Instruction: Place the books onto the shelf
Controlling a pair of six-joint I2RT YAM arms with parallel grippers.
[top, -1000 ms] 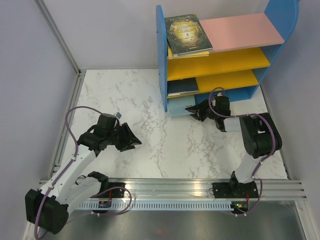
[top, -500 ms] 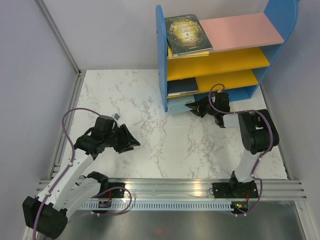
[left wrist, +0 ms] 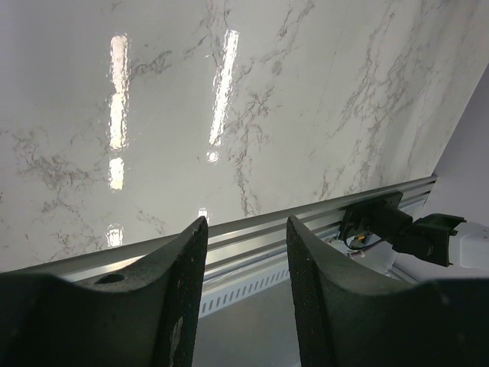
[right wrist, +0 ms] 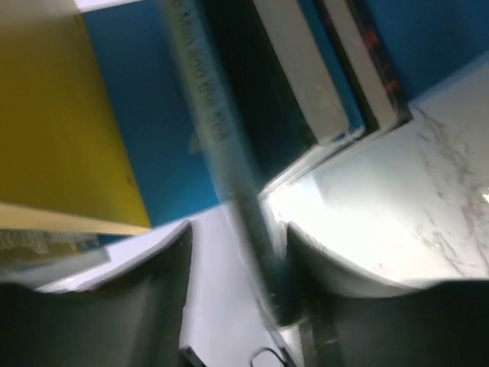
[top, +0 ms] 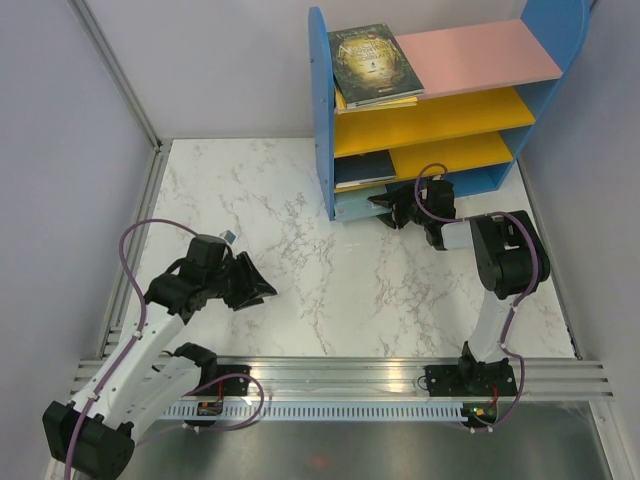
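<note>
The shelf (top: pixel 322 120) stands at the back right. A dark green book (top: pixel 375 62) lies on its pink top over a yellow one (top: pixel 385 102). A dark navy book (top: pixel 364 169) rests on the lower yellow board. My right gripper (top: pixel 385 212) reaches into the bottom compartment beside a pale blue book (top: pixel 352 205). In the right wrist view a blurred teal book edge (right wrist: pixel 205 115) runs between the open fingers of the right gripper (right wrist: pixel 238 229), close to the right finger (right wrist: pixel 328 267), with two stacked books (right wrist: pixel 302 69) behind. My left gripper (top: pixel 256 286) (left wrist: pixel 244 229) hangs open over bare marble.
The marble table (top: pixel 330 280) is bordered by a metal rail (top: pixel 360 370) along the near edge. Grey walls close in on the left and back. In the left wrist view the rail (left wrist: pixel 252 229) and an arm base mount (left wrist: pixel 382 222) show beyond the fingers.
My right gripper pushed further into the bottom compartment and its jaws widened. The shelf shifted slightly back. My left arm drew a little left and nearer.
</note>
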